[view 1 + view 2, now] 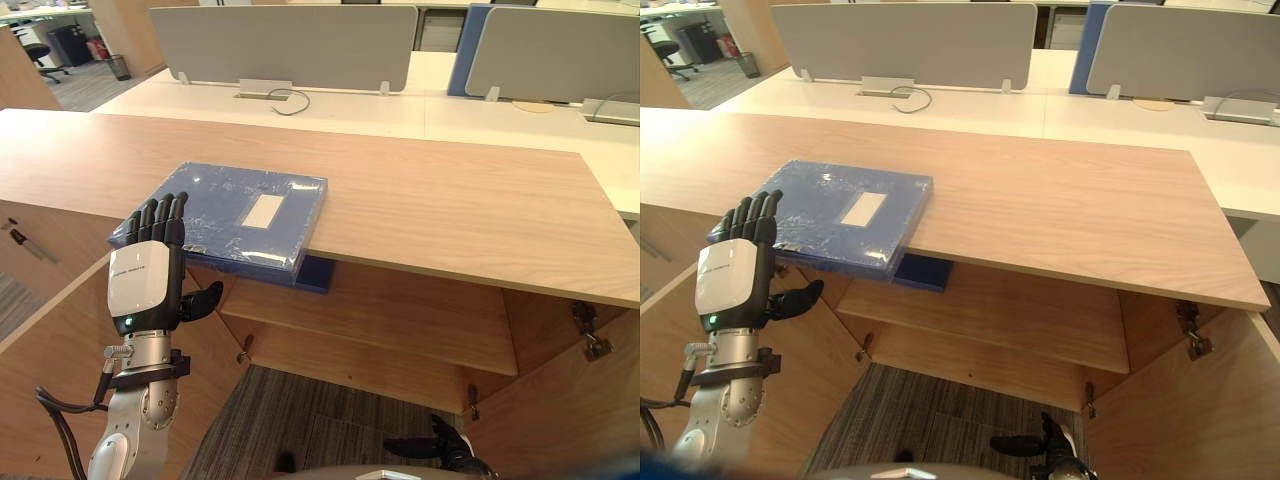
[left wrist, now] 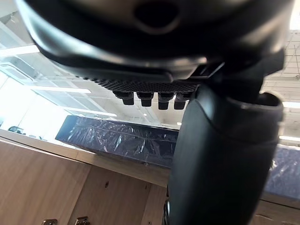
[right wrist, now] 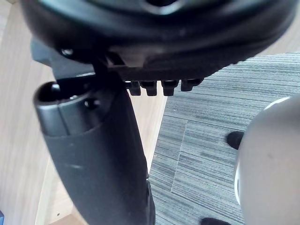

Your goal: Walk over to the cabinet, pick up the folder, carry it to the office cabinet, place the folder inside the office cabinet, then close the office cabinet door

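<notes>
Left eye view: we're on the pickup step. The folder point(image 1: 240, 215) lies flat on the wooden surface point(image 1: 450, 200), with its whole near side overhanging the front edge. — K

Left hand? — M

The left hand point(image 1: 140, 275) is raised at the folder's near-left corner, back of the hand to the camera. Fingers point(image 1: 160, 215) are straight and side by side, and the thumb point(image 1: 205, 298) sticks out below folder level. Nothing is clamped. I can't tell if the tips touch the folder's edge or stop just short (the left wrist view is no clearer). — K

Right? — M

The right hand point(image 1: 435, 447) is well below the folder, down by the carpet, fingers loose and holding nothing. — K

Next move? — M

My read: fingers go on top of the folder, thumb under the overhanging part, then pinch and lift. The wrap looks like glossy film, so I'd expect slip. Held by one corner it'll likely droop, so the right hand should probably come up under the folder's far side. — K

Cabinet? — M

The doors point(image 1: 575, 400) below the folder stand open, with a shelf point(image 1: 400, 315) under it. Something dark blue point(image 1: 316, 273) sits just beneath the folder's overhang. Carrying, placing and closing haven't begun. — K
</notes>
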You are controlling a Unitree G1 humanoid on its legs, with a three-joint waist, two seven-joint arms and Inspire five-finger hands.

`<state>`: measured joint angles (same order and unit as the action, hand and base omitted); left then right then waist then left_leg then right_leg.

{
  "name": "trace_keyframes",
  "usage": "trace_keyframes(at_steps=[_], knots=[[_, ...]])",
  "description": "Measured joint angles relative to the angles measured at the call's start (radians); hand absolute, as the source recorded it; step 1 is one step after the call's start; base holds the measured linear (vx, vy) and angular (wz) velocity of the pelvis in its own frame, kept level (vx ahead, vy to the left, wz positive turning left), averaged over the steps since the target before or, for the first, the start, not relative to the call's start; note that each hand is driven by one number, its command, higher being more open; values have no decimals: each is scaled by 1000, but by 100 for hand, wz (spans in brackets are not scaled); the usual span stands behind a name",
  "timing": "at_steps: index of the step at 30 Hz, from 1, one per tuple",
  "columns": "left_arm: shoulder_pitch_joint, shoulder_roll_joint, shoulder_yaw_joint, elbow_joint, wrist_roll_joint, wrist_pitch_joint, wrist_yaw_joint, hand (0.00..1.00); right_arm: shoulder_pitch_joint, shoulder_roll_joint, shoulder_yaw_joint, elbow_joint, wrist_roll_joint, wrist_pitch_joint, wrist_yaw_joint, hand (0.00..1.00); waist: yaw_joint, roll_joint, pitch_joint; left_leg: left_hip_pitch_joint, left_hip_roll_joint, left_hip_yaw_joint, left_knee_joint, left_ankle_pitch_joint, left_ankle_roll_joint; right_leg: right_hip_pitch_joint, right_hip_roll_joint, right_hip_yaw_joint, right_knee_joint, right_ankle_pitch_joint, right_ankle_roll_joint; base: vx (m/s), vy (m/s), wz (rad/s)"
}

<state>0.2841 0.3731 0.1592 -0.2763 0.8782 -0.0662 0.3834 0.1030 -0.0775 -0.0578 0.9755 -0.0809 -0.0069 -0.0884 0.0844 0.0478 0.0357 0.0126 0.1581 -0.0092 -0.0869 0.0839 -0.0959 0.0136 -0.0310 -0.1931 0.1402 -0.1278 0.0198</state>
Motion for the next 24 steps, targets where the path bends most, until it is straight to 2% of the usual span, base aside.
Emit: trace_keyframes(at_steps=[5,6,15,20,22,24], knots=[[-26,27,-25,33,9,-1,-4,100,1,-3,-1,0,0,4,0,100,-9,12,-6,3,0,33,0,-2,3,-1,5,34,-36,32,5,-20,41,-22],[-32,28,-28,39,16,-1,-10,0,1,-3,-1,-1,0,4,1,100,-14,14,-7,4,-1,37,0,-2,4,0,5,38,-40,36,6,-20,37,-15],[-37,58,-34,51,24,-15,-23,0,0,-8,-9,-1,0,4,1,100,-34,25,-9,16,-3,84,0,-7,10,-1,8,84,-67,64,11,-17,29,-16],[-103,95,-34,36,43,-42,18,0,1,-10,-21,-1,0,6,1,100,-36,36,-18,22,-4,91,0,-7,11,0,7,92,-73,71,14,-38,20,-5],[-105,89,-34,26,48,-42,18,0,1,-14,-22,-1,0,6,1,100,-38,44,-22,22,-6,94,0,-8,12,1,5,95,-78,75,16,-26,23,-5],[-64,55,-35,-67,58,-41,13,0,5,-10,-39,0,0,6,1,100,-38,44,-23,20,-6,98,0,-10,10,0,5,99,-85,78,17,-11,22,-4]])
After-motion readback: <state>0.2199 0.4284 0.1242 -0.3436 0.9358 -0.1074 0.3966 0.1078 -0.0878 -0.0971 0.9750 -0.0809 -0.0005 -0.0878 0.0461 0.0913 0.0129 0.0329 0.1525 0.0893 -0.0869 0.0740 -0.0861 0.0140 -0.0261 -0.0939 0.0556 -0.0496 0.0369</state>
